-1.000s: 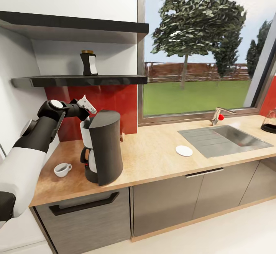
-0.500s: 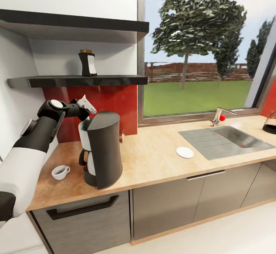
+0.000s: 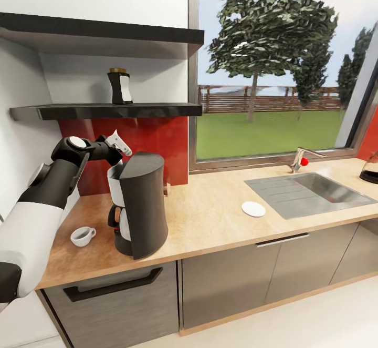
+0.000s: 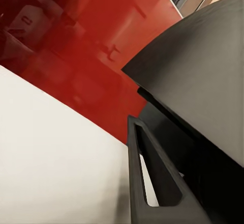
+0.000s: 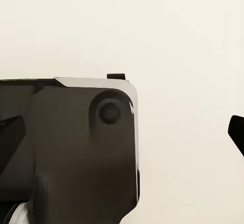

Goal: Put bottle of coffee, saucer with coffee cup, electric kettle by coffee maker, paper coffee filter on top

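The left tool, holding a white paper filter, hangs just above the coffee maker.

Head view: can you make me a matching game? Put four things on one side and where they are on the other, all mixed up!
Things:
1. bottle
2. cup
3. saucer
4. kettle

Places:
A. counter, beside the sink's near left corner
B. on the black shelf
C. counter's far right, past the sink
D. counter, left of the coffee maker

Pairs: 1-B, 2-D, 3-A, 4-C
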Tool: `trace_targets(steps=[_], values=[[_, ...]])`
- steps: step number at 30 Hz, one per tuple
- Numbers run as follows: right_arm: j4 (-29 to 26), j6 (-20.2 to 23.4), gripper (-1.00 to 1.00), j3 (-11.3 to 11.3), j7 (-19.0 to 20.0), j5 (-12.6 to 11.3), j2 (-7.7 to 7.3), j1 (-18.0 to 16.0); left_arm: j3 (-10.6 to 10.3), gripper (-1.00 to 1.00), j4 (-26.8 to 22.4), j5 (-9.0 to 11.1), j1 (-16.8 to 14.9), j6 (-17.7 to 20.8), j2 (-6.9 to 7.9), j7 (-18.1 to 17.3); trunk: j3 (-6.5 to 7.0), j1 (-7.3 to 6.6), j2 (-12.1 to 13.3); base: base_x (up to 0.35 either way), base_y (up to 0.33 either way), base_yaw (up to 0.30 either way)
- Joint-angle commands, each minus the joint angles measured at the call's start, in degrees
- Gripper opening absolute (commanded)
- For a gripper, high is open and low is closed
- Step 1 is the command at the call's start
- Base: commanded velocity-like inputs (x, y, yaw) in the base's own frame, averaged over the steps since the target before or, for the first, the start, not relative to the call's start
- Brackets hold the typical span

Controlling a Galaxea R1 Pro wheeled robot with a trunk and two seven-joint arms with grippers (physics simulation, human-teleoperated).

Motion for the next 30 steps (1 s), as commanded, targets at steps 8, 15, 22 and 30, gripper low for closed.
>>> trace_targets(steps=[8, 15, 22, 30], values=[[0.08, -0.22, 1.0, -0.46, -0.02, 0.6, 0.02, -0.03, -0.15, 1.0, -0.06, -0.45, -0.03, 0.2, 0.04, -1.56, -0.03, 0.02, -0.04, 0.0, 0.0, 0.0], [0.08, -0.22, 1.0, -0.47, -0.02, 0.6, 0.02, -0.03, -0.13, 1.0, -0.1, -0.5, -0.03, 0.2, 0.11, -2.1, -0.03, 0.02, -0.04, 0.0, 0.0, 0.0], [0.08, -0.22, 1.0, -0.41, -0.02, 0.6, 0.02, -0.03, -0.08, 1.0, -0.12, -0.5, -0.03, 0.2, 0.13, -2.13, -0.03, 0.02, -0.04, 0.0, 0.0, 0.0], [0.08, -0.22, 1.0, -0.39, -0.02, 0.6, 0.05, -0.03, -0.04, 1.0, -0.12, -0.5, -0.03, 0.2, 0.13, -2.13, -0.03, 0.02, -0.04, 0.0, 0.0, 0.0]])
